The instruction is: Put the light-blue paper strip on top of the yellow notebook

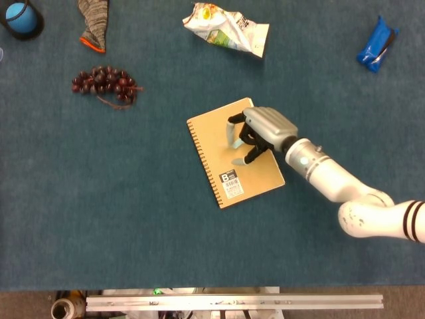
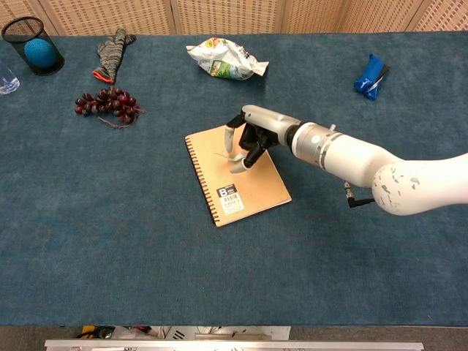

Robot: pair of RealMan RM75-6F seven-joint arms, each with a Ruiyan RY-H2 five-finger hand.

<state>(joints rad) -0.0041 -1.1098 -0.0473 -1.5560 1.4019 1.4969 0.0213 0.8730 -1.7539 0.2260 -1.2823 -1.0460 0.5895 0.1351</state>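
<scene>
The yellow spiral notebook (image 1: 255, 176) (image 2: 256, 191) lies tilted at the table's middle. On its upper half lies the light-blue paper strip (image 1: 234, 141) (image 2: 234, 158), pale and slightly curled. My right hand (image 1: 263, 128) (image 2: 260, 132) hovers just to the right of the strip, over the notebook's upper right part. Its fingers are spread and their tips stand close around the strip without clearly gripping it. The white right forearm runs off to the lower right. My left hand shows in neither view.
A bunch of dark grapes (image 1: 105, 83) lies at the left. A crumpled snack bag (image 1: 226, 28) sits behind the notebook, a blue packet (image 1: 376, 45) at the far right. A grey knit glove and a black mesh cup holding a blue ball (image 1: 21, 18) are far left.
</scene>
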